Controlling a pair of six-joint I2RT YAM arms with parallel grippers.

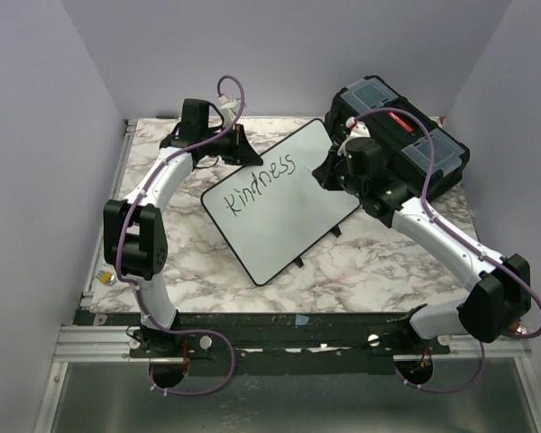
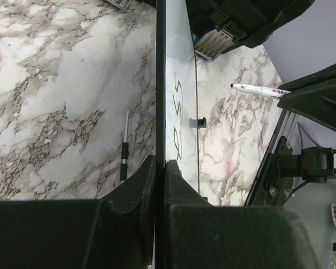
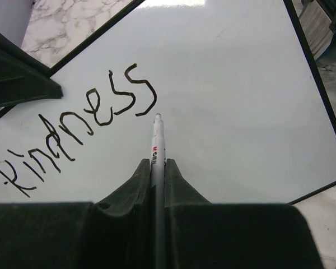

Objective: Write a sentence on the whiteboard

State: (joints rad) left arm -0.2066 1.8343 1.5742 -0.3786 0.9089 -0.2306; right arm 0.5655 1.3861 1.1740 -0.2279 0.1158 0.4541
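The board [image 1: 279,212] lies at a slant in the middle of the marble table [image 1: 370,262], its small feet showing at the near edge. The sentence [image 1: 263,180] on it reads only "kindness", running along its upper half. The left gripper [image 2: 159,165] is pressed together on the board's far edge, one finger on each face. The right gripper [image 3: 158,163] pinches a white marker [image 3: 157,143] between its fingers, tip pointing at the board just past the last "s". Whether the tip touches the surface cannot be told. A black toolbox [image 1: 415,140] sits at the table's far right, behind the right arm.
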